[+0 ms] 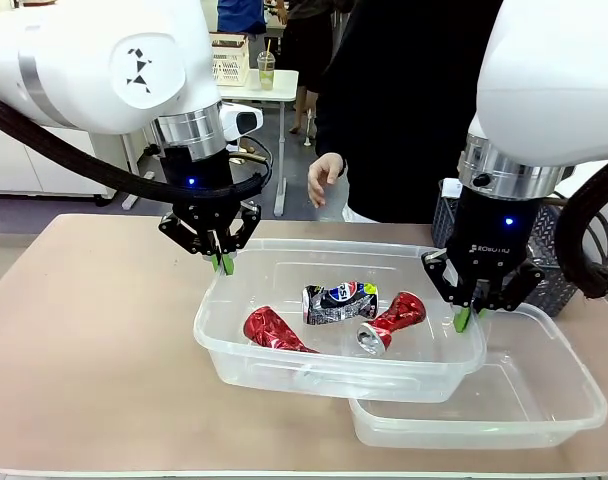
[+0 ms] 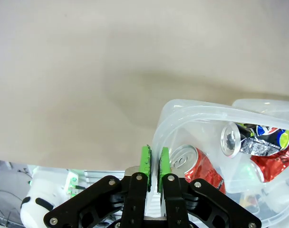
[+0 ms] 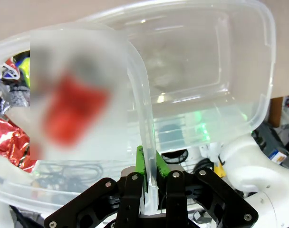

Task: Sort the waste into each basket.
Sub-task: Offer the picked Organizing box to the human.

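Plastic this thin will flex, we judge, so the rolled rim is the hold: left tool (image 1: 222, 262) and right tool (image 1: 466, 318) are both clamped on the upper tub (image 1: 314, 382), at its left and right ends. We count two tubs; inside the upper, two red cans (image 1: 272, 330), one black can (image 1: 339, 302).

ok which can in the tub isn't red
The crushed black can, lying in the upper tub between the left red can and the right red can.

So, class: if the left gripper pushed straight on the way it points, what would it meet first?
The rim of the upper tub, which the left gripper is shut on; beyond that, probably the bare table.
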You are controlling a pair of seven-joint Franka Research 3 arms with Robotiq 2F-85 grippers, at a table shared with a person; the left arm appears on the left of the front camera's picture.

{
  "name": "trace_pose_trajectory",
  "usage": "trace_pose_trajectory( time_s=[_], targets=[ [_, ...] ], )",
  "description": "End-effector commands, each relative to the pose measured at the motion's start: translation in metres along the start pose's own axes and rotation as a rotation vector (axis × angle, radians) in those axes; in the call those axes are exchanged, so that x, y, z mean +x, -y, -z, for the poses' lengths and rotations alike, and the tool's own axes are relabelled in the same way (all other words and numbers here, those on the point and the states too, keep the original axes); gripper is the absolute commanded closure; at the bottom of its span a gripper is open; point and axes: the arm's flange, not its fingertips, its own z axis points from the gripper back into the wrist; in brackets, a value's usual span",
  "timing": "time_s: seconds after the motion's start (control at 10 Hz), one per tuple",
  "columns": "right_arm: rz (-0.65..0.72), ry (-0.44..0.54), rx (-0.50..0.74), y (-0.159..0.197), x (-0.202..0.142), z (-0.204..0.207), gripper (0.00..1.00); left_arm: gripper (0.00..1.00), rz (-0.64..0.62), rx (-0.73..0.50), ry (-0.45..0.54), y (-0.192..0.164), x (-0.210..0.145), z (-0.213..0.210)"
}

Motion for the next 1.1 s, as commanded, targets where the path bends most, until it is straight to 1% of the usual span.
trace_pose_trajectory(
  time_s=[0.0, 0.2, 0.3, 0.4, 0.5, 0.6, 0.7, 0.8, 0.9, 1.0],
  targets=[
    [-0.017, -0.014, -0.003, -0.003, 0.001, -0.003, 0.94, 0.91, -0.021, -0.004, 0.007, 0.0, -0.001, -0.002],
    [-0.017, -0.014, -0.003, -0.003, 0.001, -0.003, 0.94, 0.91, -0.021, -0.004, 0.007, 0.0, -0.001, -0.002],
    [0.0, 0.0, 0.0, 0.0, 0.0, 0.0, 0.94, 0.91, 0.0, 0.0, 0.0, 0.0, 0.0, 0.0],
    [-0.031, 0.031, -0.006, -0.017, 0.021, -0.02, 0.94, 0.91, 0.006, 0.021, 0.051, 0.004, 0.015, -0.02],
    [-0.118, 0.061, -0.023, -0.038, 0.044, -0.047, 0.94, 0.91, 0.031, 0.017, 0.094, 0.008, 0.033, -0.044],
    [-0.176, 0.079, -0.042, -0.066, 0.073, -0.08, 0.94, 0.91, 0.029, 0.028, 0.142, 0.012, 0.06, -0.072],
    [-0.188, 0.061, -0.057, -0.08, 0.09, -0.09, 0.94, 0.91, 0.027, 0.014, 0.126, 0.013, 0.076, -0.079],
    [-0.203, 0.055, -0.068, -0.099, 0.114, -0.092, 0.94, 0.91, 0.007, 0.026, 0.137, 0.012, 0.101, -0.077],
    [-0.239, 0.027, -0.037, -0.111, 0.13, -0.084, 0.94, 0.91, 0.018, -0.034, 0.102, 0.009, 0.117, -0.07],
    [-0.237, 0.047, -0.042, -0.12, 0.137, -0.074, 0.94, 0.91, 0.018, -0.073, 0.072, 0.007, 0.128, -0.064]
  ],
)
